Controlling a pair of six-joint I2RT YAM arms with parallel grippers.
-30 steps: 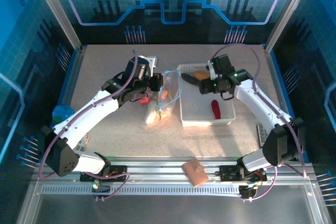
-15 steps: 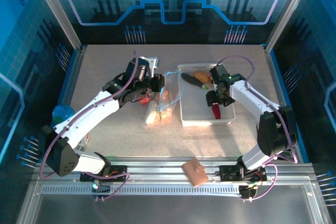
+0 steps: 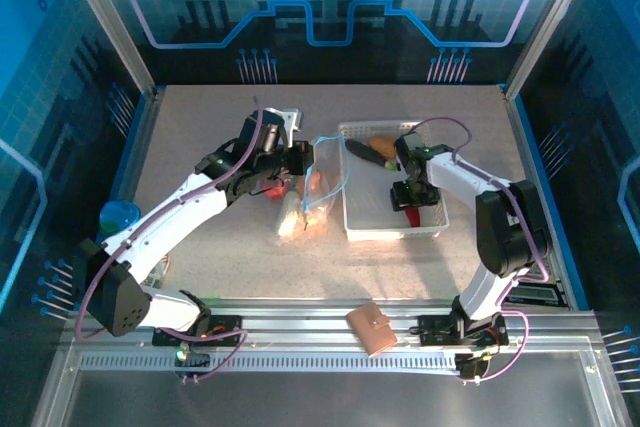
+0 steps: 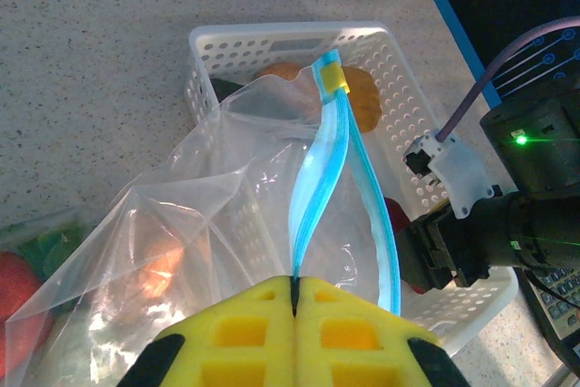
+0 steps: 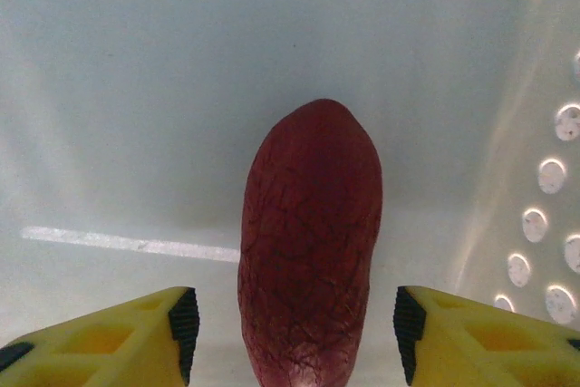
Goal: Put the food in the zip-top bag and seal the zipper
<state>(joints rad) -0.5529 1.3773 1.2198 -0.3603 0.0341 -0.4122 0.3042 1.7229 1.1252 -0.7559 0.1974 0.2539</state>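
White perforated plastic basket [image 3: 372,209] holds dark red toy vegetable [image 5: 310,242] between spread right gripper [image 5: 294,324].
Beside it, left gripper [image 4: 295,301] pinches light-blue zipper [image 4: 317,178] of clear zip-top bag [image 4: 208,215].

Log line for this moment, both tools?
left tool: shut on zipper | right tool: open, straddling red food piece in basket | bag: unsealed

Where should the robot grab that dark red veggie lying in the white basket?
Across its narrow middle, coming straight down from above. The dark red toy vegetable lies flat on the white basket floor, long and slim, with bare floor along both long sides. The right gripper has its jaws open, one on each side.
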